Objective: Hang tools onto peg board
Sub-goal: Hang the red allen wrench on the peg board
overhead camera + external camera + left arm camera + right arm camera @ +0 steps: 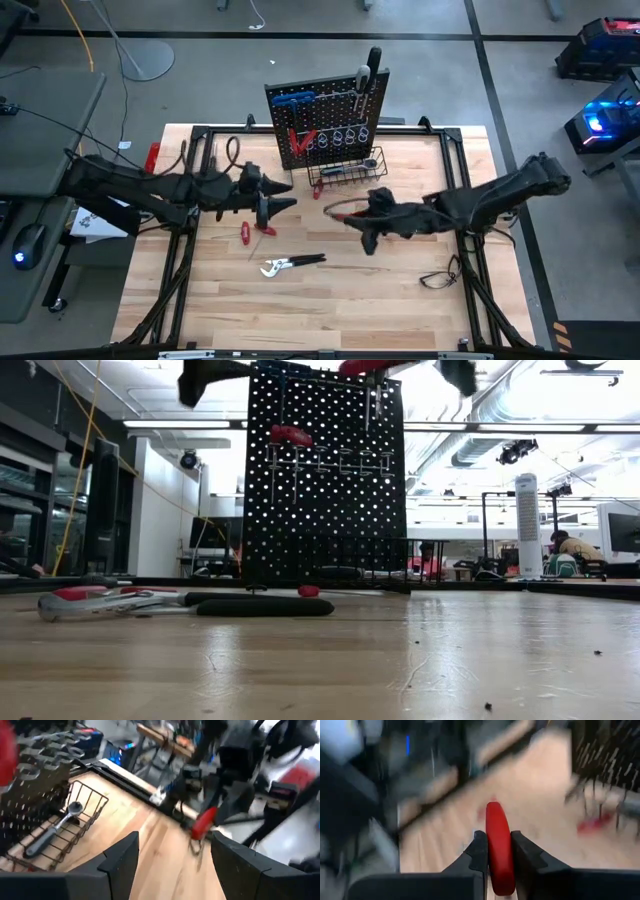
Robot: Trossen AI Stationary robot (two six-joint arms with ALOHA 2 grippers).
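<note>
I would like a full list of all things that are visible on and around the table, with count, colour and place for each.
Peg board: one, black, upright at the table's far edge, with blue and red tools hung on it.
Wire basket: one, black, at the board's foot.
Ratchet wrench: one, silver, lying in the basket.
Pliers: one, silver with black handles, flat on the table near its middle.
Small red tools: two, red-handled, on the table under the left arm.
Table: one, light wood, black frame.
Left pincer: one, dark, open and empty, above the table in front of the board.
Right pincer: one, dark, shut on a red-handled tool, in front of the basket.
</note>
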